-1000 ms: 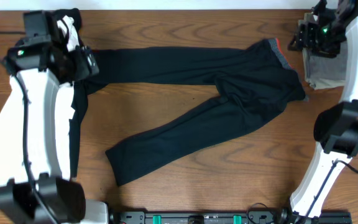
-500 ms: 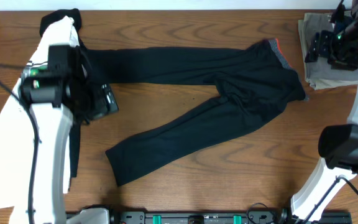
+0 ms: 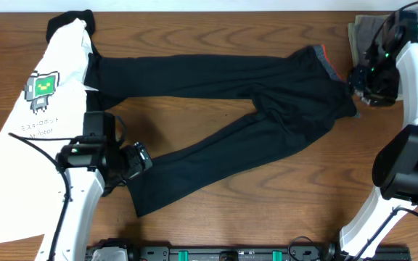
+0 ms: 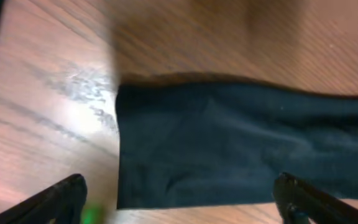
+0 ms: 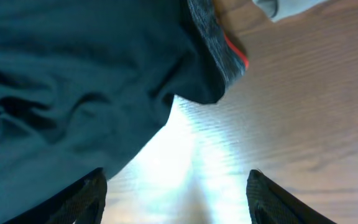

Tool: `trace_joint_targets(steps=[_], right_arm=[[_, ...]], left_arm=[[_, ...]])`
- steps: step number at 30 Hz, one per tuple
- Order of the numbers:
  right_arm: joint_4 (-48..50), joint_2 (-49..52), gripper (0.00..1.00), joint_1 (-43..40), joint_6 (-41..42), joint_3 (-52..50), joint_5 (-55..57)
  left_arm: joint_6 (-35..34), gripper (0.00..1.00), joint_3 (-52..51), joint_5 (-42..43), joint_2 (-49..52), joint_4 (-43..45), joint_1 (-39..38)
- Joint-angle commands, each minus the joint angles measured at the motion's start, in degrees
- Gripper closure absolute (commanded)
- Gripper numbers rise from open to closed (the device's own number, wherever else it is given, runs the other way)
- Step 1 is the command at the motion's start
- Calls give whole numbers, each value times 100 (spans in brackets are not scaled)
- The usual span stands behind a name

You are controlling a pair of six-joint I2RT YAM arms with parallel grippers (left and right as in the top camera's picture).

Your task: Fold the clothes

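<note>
The clothes (image 3: 223,109), black trousers, lie spread on the wooden table, the grey waistband (image 3: 329,64) with its coral edge at the right. One leg runs left along the back, and the other slants to a hem (image 3: 138,192) at the front left. My left gripper (image 3: 133,162) hovers open just over that hem (image 4: 229,149), its fingertips (image 4: 64,198) wide, one over the cloth and one past its end. My right gripper (image 3: 361,81) is open beside the waistband corner (image 5: 219,46), with bare table between its fingers (image 5: 277,198).
A white T-shirt (image 3: 42,123) with a green robot print covers the left side, over a black piece (image 3: 75,18) at the back left corner. Grey-olive folded trousers (image 3: 365,32) sit at the back right, behind my right gripper.
My left arm swung from the back left corner forward to the lower leg's hem, uncovering the T-shirt. My right gripper came forward from the folded pile to the waistband corner.
</note>
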Motion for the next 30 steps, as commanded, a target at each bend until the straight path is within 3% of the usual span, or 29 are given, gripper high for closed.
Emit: trace_joint_targets(steps=[1,2,3,4,5,6,25,30], right_arm=[[155,-4,33,87,92,-280,7],[214,-4,38,120,92,-343,-22],[278,-4,47,175,87,-411,-92],[341,-4,68,223,87,-468,-175],[426,-4,98,291,74,-542,-275],[505,-4,98,354,70,-603,-343],[1005,-4,98,955,70,-960,-463],[997,-2,97,955,72,-962,-461]], left_arm=[[-55,20,-138,142,2,184,-24],[-55,28,-166,142,2,234,-24],[-52,43,-197,142,4,299,-24],[-55,63,-225,142,15,343,-24],[-57,89,-264,149,39,396,-33],[-52,94,-306,157,83,455,-52],[57,94,-409,380,2433,1545,-623],[61,94,-404,-188,2811,1888,-382]])
